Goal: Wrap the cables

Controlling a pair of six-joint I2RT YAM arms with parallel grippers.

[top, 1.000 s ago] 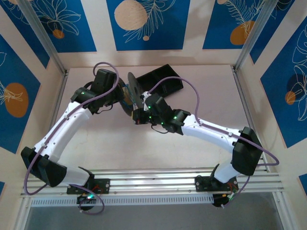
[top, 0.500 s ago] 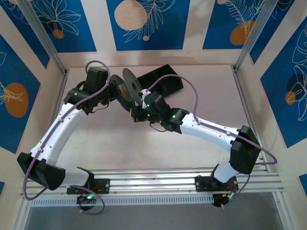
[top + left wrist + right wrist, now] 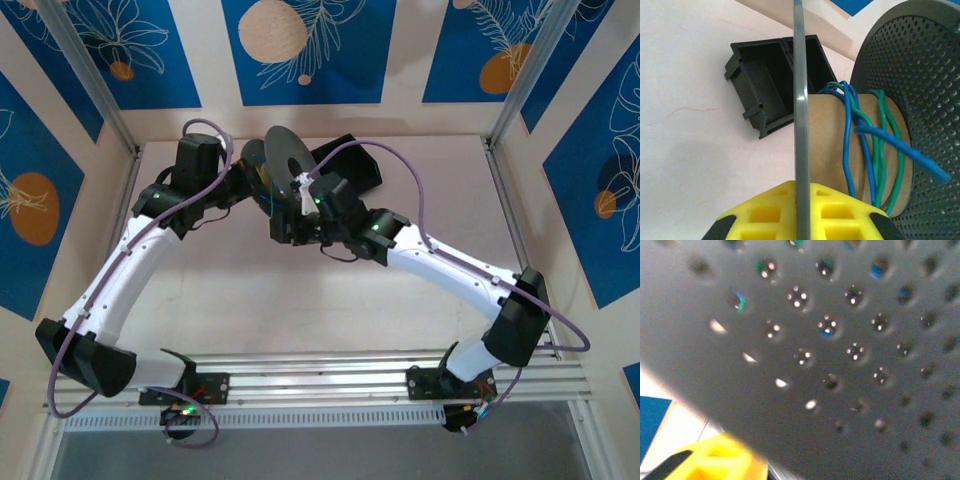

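Observation:
A spool with grey perforated flanges (image 3: 920,75) and a cardboard core (image 3: 827,130) is held up at the back of the table. The cables (image 3: 860,145), blue and green, are wound round the core, and one blue end (image 3: 922,162) sticks out loose to the right. My left gripper (image 3: 802,210) is shut on the thin edge of the near flange (image 3: 800,100), which runs between its yellow pads. In the top view the spool (image 3: 285,155) sits between the left gripper (image 3: 250,182) and my right gripper (image 3: 290,222). The far flange (image 3: 830,340) lies right in front of the right wrist camera, with one yellow pad (image 3: 715,460) at the bottom left.
A black open box (image 3: 345,165) lies on the table just behind the spool, and its two compartments (image 3: 772,85) show in the left wrist view. Aluminium posts and the cell walls stand close at the back and sides.
Both arms have lifted the spool a little, and its flange now faces the camera more. The right wrist has risen and pushed in close to the flange.

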